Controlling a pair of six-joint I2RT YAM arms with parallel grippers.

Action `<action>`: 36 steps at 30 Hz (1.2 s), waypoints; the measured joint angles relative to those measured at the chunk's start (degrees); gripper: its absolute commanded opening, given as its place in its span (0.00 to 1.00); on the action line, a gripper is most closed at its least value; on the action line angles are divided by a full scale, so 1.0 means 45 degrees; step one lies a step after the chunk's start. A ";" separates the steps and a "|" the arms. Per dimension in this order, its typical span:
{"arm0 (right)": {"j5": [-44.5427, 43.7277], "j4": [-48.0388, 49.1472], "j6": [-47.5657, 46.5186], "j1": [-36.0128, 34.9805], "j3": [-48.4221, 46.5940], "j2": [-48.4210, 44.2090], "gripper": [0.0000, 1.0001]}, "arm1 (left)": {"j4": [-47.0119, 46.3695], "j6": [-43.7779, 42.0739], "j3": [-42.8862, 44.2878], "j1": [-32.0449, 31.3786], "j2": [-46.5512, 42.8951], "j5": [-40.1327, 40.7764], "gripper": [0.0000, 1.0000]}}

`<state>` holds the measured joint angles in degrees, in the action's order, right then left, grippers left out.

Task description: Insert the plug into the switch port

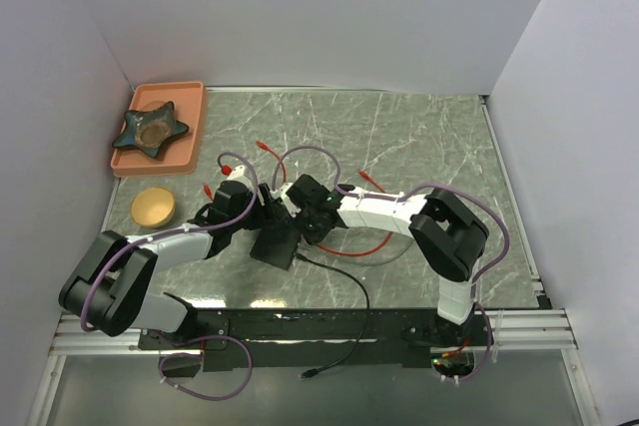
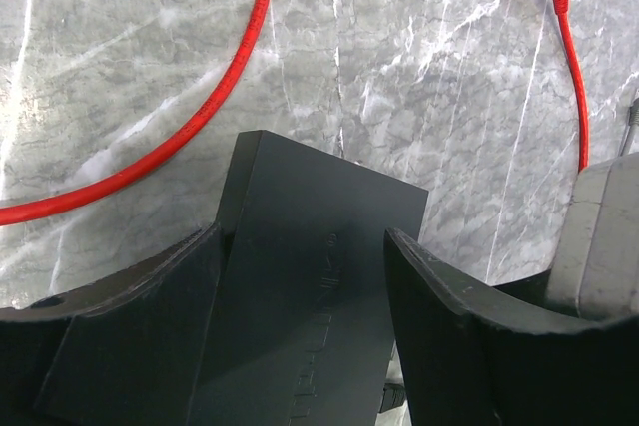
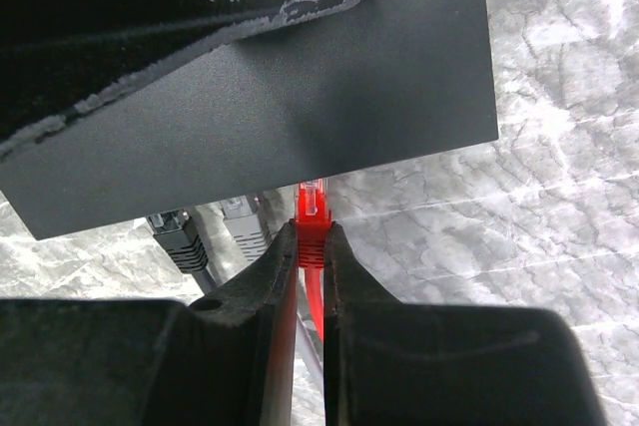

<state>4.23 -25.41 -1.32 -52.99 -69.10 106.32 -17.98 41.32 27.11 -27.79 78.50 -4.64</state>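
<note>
my right gripper (image 3: 312,238) is almost fully closed and pinches the red plug (image 3: 312,205) by its back end. its clear tip points at the near side of the black box (image 3: 300,97). the tip is just at the box's edge. the port itself i cannot see, because it is hidden under that edge. a grey plug (image 3: 240,216) and a black plug (image 3: 178,233) sit in the same side, just left of mine.

my left gripper (image 2: 300,241) stands wide, with one finger on each side of the box and close against it. i cannot tell if the fingers really press on it.

i judge that the step in hand is the final push. to do it well, i should keep the plug in line with the port, not tilted, and move it straight and slowly toward the box. the left gripper must hold the box firm, or the box will slide away on the desk (image 1: 429,137). if the tip catches on the rim, it is better to pull back a little and correct sideways than to force it.

my right arm reaches from the right, with its elbow out and its forearm stretched left to the middle of the desk. my left arm comes from the near left and stays low over the box. a loose red cable (image 2: 215,97) lies on the far side of the box.
</note>
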 measured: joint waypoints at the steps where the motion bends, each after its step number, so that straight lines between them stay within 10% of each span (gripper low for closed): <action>1: 0.0000 0.0005 0.0005 0.0000 0.0000 0.0000 0.00 | 0.0000 0.0000 0.0000 0.0000 0.0000 -0.0010 0.71; 36: 0.0423 0.0112 -0.0699 0.0010 0.0024 -0.0034 0.00 | -0.1117 -0.1059 0.0000 0.0194 0.1030 -0.1243 0.66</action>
<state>6.13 -24.91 -4.47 -52.95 -68.99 106.17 -23.00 36.56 27.11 -26.92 83.13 -10.24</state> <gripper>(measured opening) 0.144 0.675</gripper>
